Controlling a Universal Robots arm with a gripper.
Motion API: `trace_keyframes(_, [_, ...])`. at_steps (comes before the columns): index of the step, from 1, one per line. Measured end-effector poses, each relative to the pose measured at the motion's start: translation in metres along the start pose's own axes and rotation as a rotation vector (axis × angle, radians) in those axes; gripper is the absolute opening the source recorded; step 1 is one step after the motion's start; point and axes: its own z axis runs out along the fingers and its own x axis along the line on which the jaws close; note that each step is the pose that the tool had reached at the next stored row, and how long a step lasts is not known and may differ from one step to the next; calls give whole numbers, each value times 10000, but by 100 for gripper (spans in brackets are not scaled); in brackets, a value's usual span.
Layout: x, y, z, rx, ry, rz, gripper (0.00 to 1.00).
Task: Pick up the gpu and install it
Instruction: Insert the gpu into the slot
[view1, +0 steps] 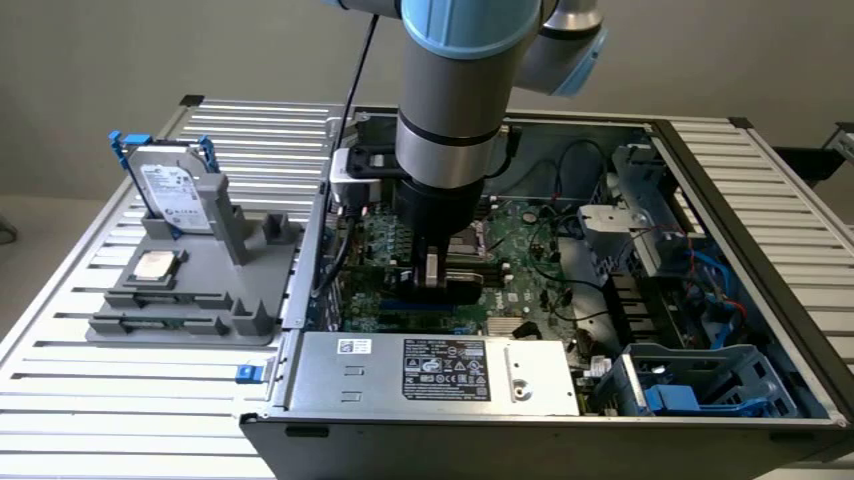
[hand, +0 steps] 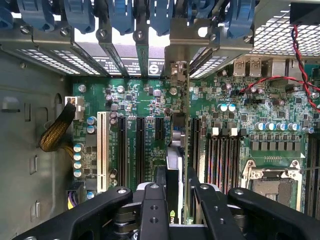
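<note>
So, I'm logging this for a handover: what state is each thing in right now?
gpu: gripped edge-on, over motherboard slots.
tool: closed on gpu.
computer case: open, interior exposed.
hard drive: upright in grey fixture.
CPU chip: flat on fixture.

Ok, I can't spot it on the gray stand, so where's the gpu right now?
In the wrist view the gpu is held edge-on in the gripper, over the expansion slots of the motherboard.
</note>
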Motion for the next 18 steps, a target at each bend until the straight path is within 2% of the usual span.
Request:
trace_keyframes(8, [0, 0, 1, -2, 2, -60, 26])
trace_keyframes(18, [1, 0, 7, 22, 3, -65, 26])
